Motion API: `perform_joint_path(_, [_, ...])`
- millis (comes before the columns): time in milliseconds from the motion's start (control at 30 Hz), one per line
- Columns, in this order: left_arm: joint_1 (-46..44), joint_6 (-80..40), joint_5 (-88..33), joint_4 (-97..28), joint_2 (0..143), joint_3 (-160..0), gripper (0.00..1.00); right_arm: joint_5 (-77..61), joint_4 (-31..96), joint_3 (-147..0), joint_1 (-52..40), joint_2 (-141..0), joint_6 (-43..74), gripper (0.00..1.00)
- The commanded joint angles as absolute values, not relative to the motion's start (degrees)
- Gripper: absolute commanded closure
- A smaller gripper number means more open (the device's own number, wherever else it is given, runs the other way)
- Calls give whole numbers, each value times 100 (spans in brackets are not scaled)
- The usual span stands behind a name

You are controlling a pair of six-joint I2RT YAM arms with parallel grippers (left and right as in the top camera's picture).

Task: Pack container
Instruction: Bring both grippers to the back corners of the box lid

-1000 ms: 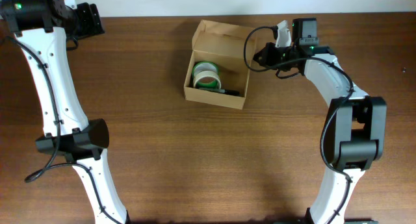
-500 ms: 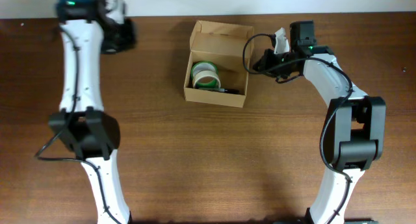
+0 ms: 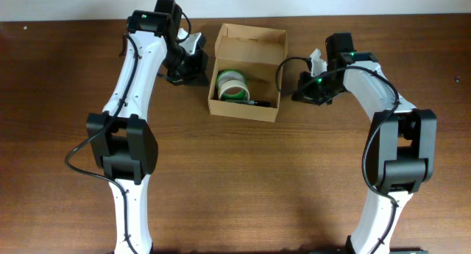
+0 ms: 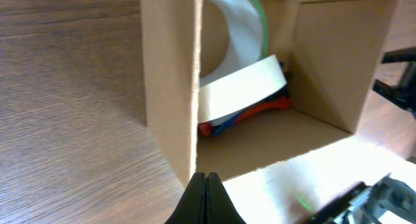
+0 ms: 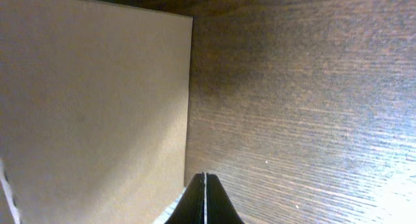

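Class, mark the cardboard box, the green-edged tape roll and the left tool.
cardboard box (image 3: 250,44): overhead view, inside of the open lid flap.
green-edged tape roll (image 4: 242,36): left wrist view, white inner face.
left tool (image 4: 207,185): left wrist view, between the closed fingertips.

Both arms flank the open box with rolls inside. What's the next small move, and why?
Probably lift the left gripper behind the flap lid and tip it forward over the container. The tape rolls sit inside, the lid stands open at the back, and both it and the right gripper are shut beside the walls, holding nothing.
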State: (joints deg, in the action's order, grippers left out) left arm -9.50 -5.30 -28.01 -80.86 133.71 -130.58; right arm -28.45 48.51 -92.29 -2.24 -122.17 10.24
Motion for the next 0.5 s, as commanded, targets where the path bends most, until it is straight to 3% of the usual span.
perform_joint_path(0, [-928, -598, -2355, -8099, 13332, -13032, 98, -2757, 4934, -9249, -222, -12261, 598, 96])
perform_joint_path(467, [-1013, -729, -1817, -8084, 14000, -12999, 99, -2919, 5315, -9292, -318, -12252, -75, 96])
